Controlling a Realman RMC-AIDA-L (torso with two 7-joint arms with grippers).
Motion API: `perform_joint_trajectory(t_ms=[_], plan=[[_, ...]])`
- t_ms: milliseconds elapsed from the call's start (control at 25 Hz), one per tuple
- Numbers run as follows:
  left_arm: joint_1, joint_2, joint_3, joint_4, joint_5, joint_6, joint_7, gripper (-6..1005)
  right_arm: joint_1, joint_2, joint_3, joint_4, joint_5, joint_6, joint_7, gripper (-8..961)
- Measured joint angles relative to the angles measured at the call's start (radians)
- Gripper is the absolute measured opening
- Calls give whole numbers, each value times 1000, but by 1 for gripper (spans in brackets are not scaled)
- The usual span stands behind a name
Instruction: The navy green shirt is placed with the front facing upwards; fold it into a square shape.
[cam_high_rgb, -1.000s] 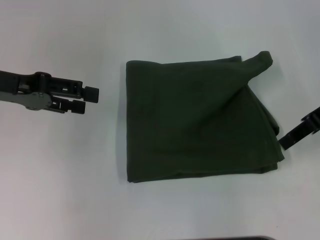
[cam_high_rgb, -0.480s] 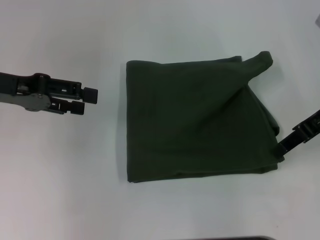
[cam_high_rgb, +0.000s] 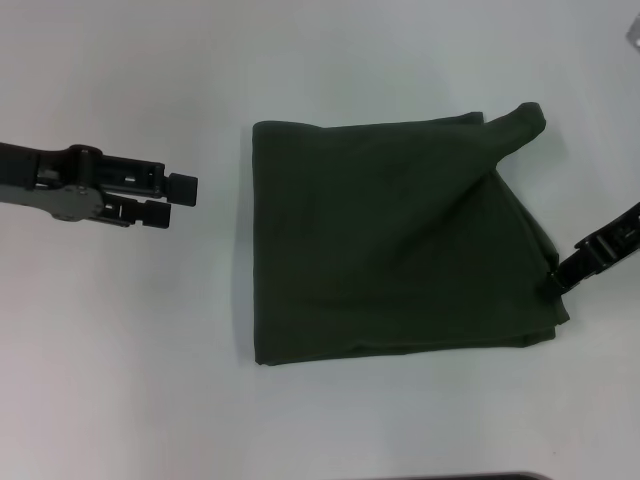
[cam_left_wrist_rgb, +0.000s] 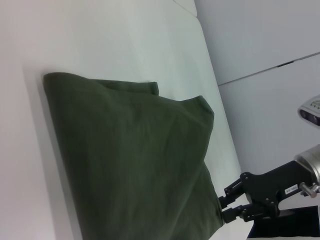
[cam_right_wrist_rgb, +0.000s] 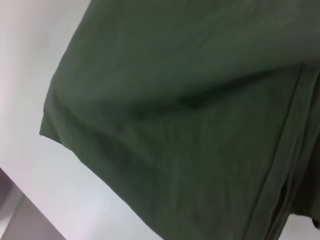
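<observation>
The navy green shirt (cam_high_rgb: 395, 240) lies folded into a rough square in the middle of the white table, plain green side up, with one corner (cam_high_rgb: 520, 120) sticking out at the far right. It also fills part of the left wrist view (cam_left_wrist_rgb: 130, 155) and the right wrist view (cam_right_wrist_rgb: 190, 115). My left gripper (cam_high_rgb: 172, 200) hovers open left of the shirt, well apart from it and holding nothing. My right gripper (cam_high_rgb: 553, 284) is at the shirt's near-right edge; the left wrist view shows it (cam_left_wrist_rgb: 223, 208) open, its fingertips right at the layered hem.
The white table (cam_high_rgb: 120, 380) extends around the shirt on all sides. A dark edge (cam_high_rgb: 470, 476) shows at the bottom of the head view. A grey wall and a pale device (cam_left_wrist_rgb: 310, 107) lie beyond the table's far side.
My right gripper has moved inward and slightly down, from just off the shirt's right edge to touching it. The left gripper and the shirt have stayed put.
</observation>
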Motion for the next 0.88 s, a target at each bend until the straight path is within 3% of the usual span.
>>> perform_joint_trajectory(t_ms=[640, 880], plan=[[4, -2, 2, 0, 0, -3, 0, 841, 11, 5, 0, 60, 1, 37, 2, 323], [6, -2, 5, 0, 0, -3, 3, 841, 15, -3, 5, 59, 1, 24, 9, 124]])
